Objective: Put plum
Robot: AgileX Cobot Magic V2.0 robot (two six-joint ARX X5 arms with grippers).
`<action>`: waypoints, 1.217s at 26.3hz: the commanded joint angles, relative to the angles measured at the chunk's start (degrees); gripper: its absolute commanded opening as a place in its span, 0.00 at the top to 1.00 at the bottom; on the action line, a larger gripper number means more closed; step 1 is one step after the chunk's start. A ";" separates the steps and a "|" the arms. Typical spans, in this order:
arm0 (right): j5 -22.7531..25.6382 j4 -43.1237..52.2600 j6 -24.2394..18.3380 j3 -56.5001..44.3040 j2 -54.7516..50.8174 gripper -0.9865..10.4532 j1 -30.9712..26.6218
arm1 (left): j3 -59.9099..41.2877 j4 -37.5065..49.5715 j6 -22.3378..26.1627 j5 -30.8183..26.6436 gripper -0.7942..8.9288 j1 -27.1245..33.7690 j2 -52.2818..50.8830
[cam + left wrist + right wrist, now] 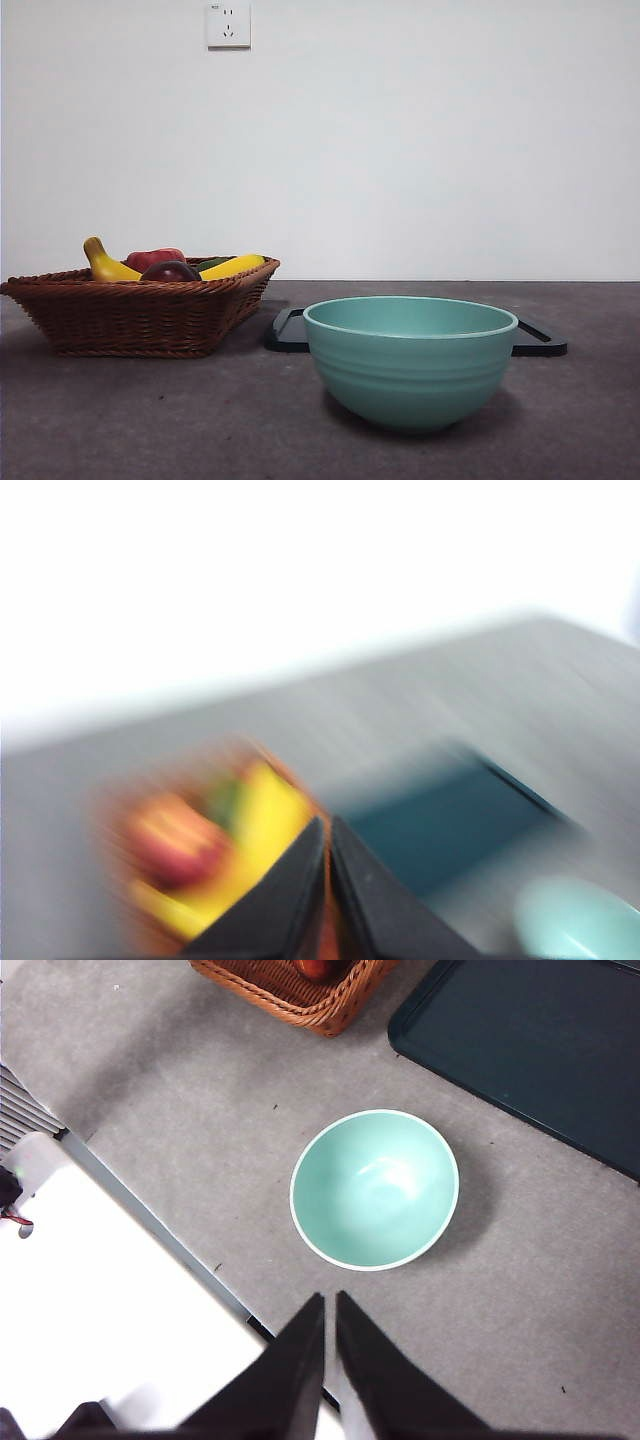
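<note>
The plum (170,271) is dark maroon and lies in the wicker basket (140,310) at the left, between two bananas and in front of a red fruit (155,258). The empty teal bowl (410,360) stands in front at the right. Neither gripper shows in the front view. My left gripper (328,822) is shut and empty, high above the table; its view is blurred, showing the basket (190,840) as a smear, with the plum not distinguishable. My right gripper (330,1298) is shut and empty, high above the table beside the bowl (375,1188).
A dark tray (540,340) lies flat behind the bowl; it also shows in the right wrist view (530,1040). Bananas (232,266) and a green item fill the basket. A white ledge (90,1300) borders the table near the right arm.
</note>
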 commanded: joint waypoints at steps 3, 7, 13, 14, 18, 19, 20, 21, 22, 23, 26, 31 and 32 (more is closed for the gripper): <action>-0.20 0.57 -0.31 0.94 0.39 0.91 0.39 | -14.01 12.61 0.39 -10.84 0.91 5.35 -12.72; -0.20 0.57 -0.31 0.94 0.37 0.91 0.39 | -23.21 12.90 0.37 -14.88 0.91 7.80 -20.22; -0.20 0.57 -0.31 0.94 0.37 0.91 0.39 | -32.00 12.87 -0.04 -15.43 0.91 9.31 -25.86; -0.20 0.57 -0.31 0.94 0.37 0.91 0.39 | -33.24 12.76 -0.02 -15.43 0.91 9.35 -26.51; -0.20 0.57 -0.31 0.94 0.39 0.91 0.39 | -37.09 12.55 0.02 -15.54 0.91 9.35 -28.41; -0.20 0.57 -0.31 0.94 0.37 0.91 0.39 | -37.94 12.39 0.02 -15.69 0.91 9.35 -28.89; -0.20 0.57 -0.31 0.94 0.37 0.91 0.39 | -38.64 12.44 0.00 -15.67 0.91 9.35 -29.29; -0.20 0.57 -0.31 0.94 0.37 0.91 0.39 | -39.28 12.46 0.00 -15.69 0.91 9.35 -29.68; -0.20 0.57 -0.31 0.94 0.37 0.91 0.39 | -40.15 12.46 0.00 -15.67 0.91 9.35 -30.23; -0.20 0.57 -0.31 0.94 0.37 0.91 0.39 | -40.74 12.41 0.00 -15.69 0.91 9.35 -30.64; -0.20 0.57 -0.31 0.94 0.39 0.91 0.39 | -42.16 12.37 0.00 -15.69 0.91 9.35 -31.08; -0.20 0.57 -0.31 0.94 0.37 0.91 0.39 | -43.39 11.19 -0.02 -15.69 0.91 9.35 -31.08; -0.20 0.57 -0.31 0.94 0.39 0.91 0.39 | -43.39 10.43 -0.02 -15.69 0.91 9.35 -31.08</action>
